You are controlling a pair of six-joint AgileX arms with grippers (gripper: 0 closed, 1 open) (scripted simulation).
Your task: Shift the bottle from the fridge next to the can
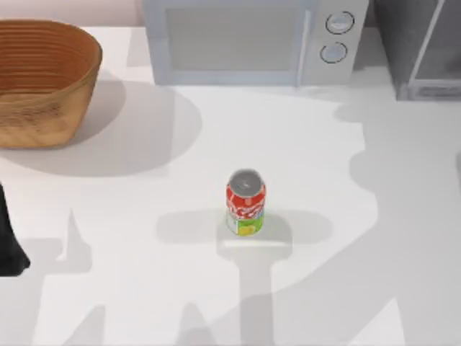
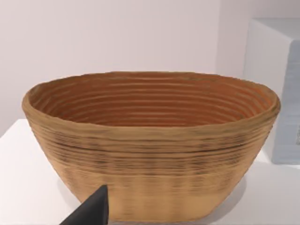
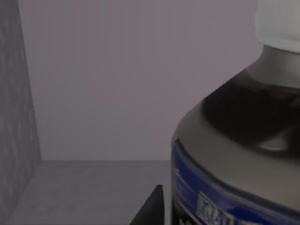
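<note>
Inside fridge [image 3: 93, 187], bottle [image 3: 234, 154] close before right end effector [image 3: 152, 208], grip state cannot tell. Can [image 1: 245, 202] upright mid-table [image 1: 360, 216]. Left arm parked near basket [image 2: 150, 150].

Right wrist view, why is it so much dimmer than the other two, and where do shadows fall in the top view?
Right wrist view: dim because it looks into the shaded grey interior of the fridge, with the bottle looming close. Top view: evenly lit, with soft shadows on the table around the can and beside the basket. Left wrist view: bright.
</note>
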